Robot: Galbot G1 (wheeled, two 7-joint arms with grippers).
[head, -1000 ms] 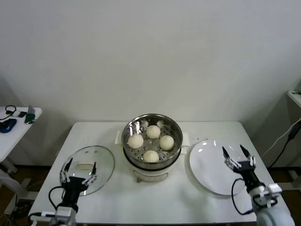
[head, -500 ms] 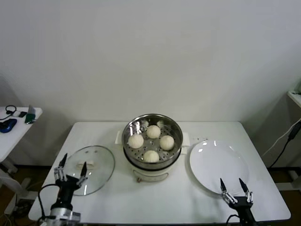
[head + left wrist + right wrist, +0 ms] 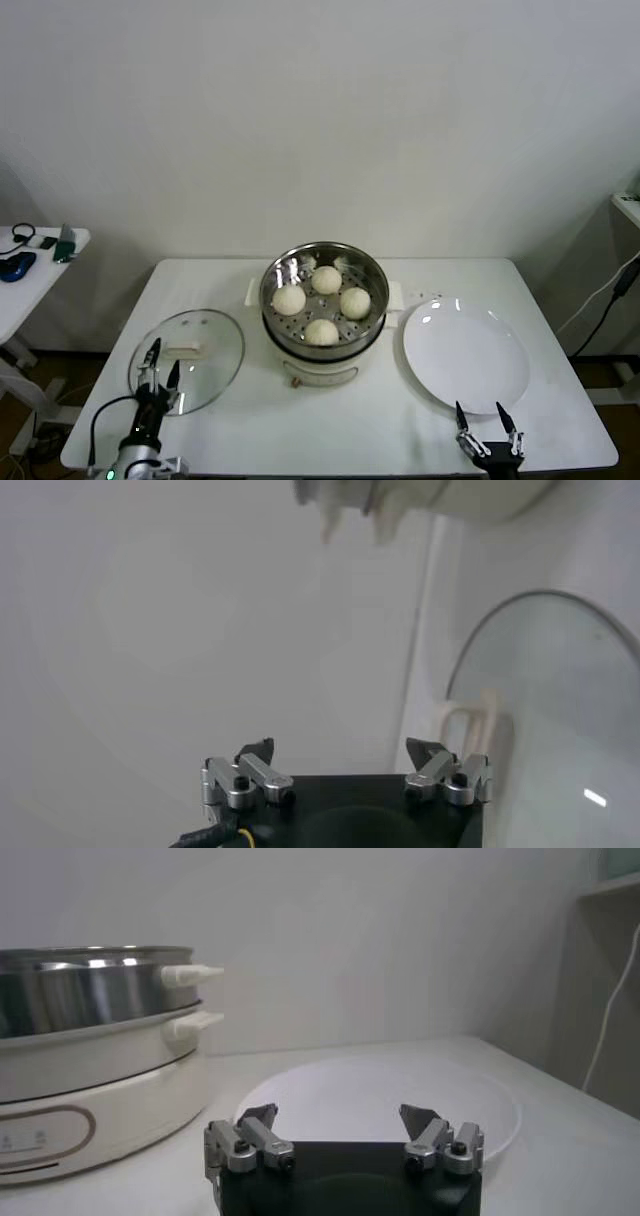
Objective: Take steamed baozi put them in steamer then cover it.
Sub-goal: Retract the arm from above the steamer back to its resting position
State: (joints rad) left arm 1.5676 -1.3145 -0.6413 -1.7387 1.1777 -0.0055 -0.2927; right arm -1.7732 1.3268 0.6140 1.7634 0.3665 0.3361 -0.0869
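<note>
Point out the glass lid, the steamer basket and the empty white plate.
glass lid (image 3: 200,352), head view, on the clear glass beside its handle.
steamer basket (image 3: 372,276), head view, on the shiny steel rim.
white plate (image 3: 466,355), head view, on its bare middle.

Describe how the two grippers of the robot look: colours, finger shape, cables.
Both look alike. The left gripper and the right gripper each have a black body with two thin, pointed black fingers on silver metal linkages with dark screws. A black cable loops beside the left one, and its wrist has a small green light. The wrist views show the same silver links.
</note>
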